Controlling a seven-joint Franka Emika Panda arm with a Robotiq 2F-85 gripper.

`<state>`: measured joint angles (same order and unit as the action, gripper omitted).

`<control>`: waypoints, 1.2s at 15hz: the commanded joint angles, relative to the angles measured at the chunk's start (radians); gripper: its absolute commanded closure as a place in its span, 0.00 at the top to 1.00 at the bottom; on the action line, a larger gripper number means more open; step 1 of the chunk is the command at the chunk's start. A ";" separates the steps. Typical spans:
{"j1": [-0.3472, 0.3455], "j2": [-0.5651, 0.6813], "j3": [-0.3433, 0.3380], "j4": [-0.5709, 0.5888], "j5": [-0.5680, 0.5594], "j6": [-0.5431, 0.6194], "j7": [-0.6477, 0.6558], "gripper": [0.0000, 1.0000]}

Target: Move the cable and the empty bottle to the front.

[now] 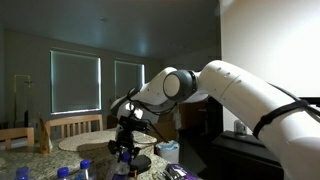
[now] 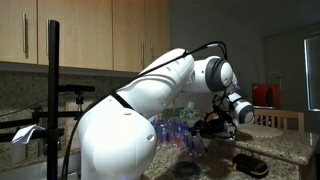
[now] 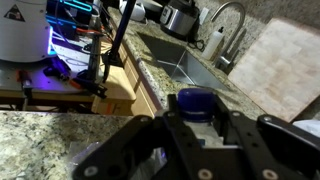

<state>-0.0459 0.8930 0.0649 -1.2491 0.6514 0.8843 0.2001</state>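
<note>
Bottle (image 3: pixel 195 101) w/ blue cap sits between my gripper (image 3: pixel 198 128) fingers in wrist view, over granite counter (image 3: pixel 60 130) near sink (image 3: pixel 185 68). Can't tell if jaws clamp it or stand apart. More blue-capped bottles (image 1: pixel 84 168) on the counter below.

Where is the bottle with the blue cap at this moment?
In the wrist view the bottle shows low at the centre, between the claw's fingers, with the sink behind it and the pale cutting board to its right.
</note>
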 commanded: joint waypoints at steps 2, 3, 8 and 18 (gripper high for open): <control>0.010 0.105 -0.017 0.176 0.093 -0.114 0.119 0.14; 0.015 0.114 -0.019 0.205 0.105 -0.125 0.147 0.14; 0.049 0.130 -0.033 0.338 0.118 -0.171 0.325 0.14; 0.042 0.208 -0.075 0.431 0.102 -0.227 0.523 0.13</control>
<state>0.0114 1.0701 -0.0062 -0.8676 0.7455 0.6996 0.6540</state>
